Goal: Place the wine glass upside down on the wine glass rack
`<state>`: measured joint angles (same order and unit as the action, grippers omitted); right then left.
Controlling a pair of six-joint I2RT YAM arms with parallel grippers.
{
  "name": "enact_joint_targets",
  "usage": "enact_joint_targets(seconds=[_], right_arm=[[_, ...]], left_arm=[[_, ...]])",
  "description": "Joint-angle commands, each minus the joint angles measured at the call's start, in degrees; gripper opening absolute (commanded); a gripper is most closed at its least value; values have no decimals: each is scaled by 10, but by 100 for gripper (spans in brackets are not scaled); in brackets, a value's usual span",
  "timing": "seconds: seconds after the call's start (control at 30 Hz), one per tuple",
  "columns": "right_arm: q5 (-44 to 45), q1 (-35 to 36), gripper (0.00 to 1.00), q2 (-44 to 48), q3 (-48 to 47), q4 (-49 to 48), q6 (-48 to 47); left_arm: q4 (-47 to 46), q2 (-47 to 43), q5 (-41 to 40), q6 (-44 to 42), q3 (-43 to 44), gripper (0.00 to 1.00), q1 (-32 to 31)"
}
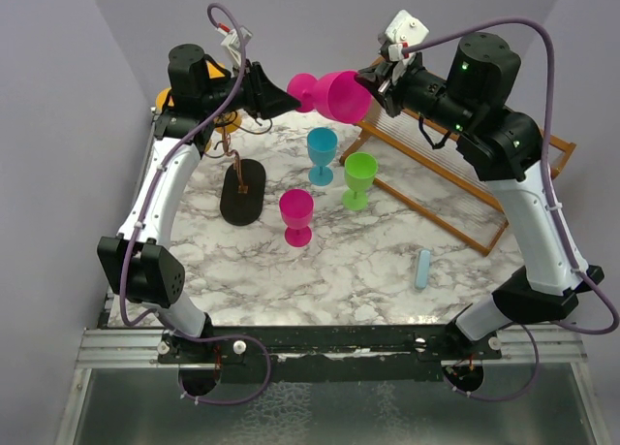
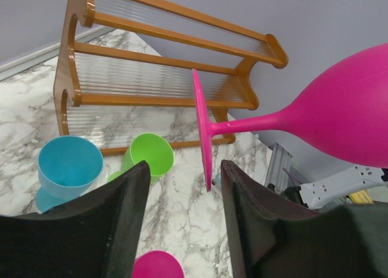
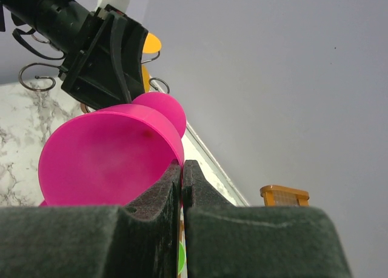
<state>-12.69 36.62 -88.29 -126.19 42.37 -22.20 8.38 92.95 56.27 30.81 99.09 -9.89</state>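
Note:
A pink wine glass [image 1: 339,94] hangs sideways in the air between my two grippers. My right gripper [image 1: 376,84] is shut on the rim of its bowl [image 3: 103,163], as the right wrist view [image 3: 182,169] shows. My left gripper [image 1: 289,100] is open, and the glass's round foot [image 2: 203,129] stands edge-on between its fingertips [image 2: 182,169] without clear contact. The wine glass rack stands at the back left on a black oval base [image 1: 242,191]. Its curled wire arms [image 3: 30,78] are mostly hidden behind my left arm.
A blue glass [image 1: 322,154], a green glass [image 1: 359,178] and a second pink glass [image 1: 296,215] stand upright mid-table. A large wooden slatted rack [image 1: 455,183] lies at the back right. A small light-blue object [image 1: 422,269] lies near the right arm. Something orange [image 1: 165,101] sits behind the left arm.

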Motion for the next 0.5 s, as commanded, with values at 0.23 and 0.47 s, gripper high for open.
enact_joint_targets(seconds=[0.23,0.47], right_arm=[[-19,-2,1,-17,-14,-19,4],[-19,-2,1,-15,-1,-18,-2]], left_arm=[[-62,-18,64,40,-12,36,-4],[-104,-12,74,77,-29,12,-4]])
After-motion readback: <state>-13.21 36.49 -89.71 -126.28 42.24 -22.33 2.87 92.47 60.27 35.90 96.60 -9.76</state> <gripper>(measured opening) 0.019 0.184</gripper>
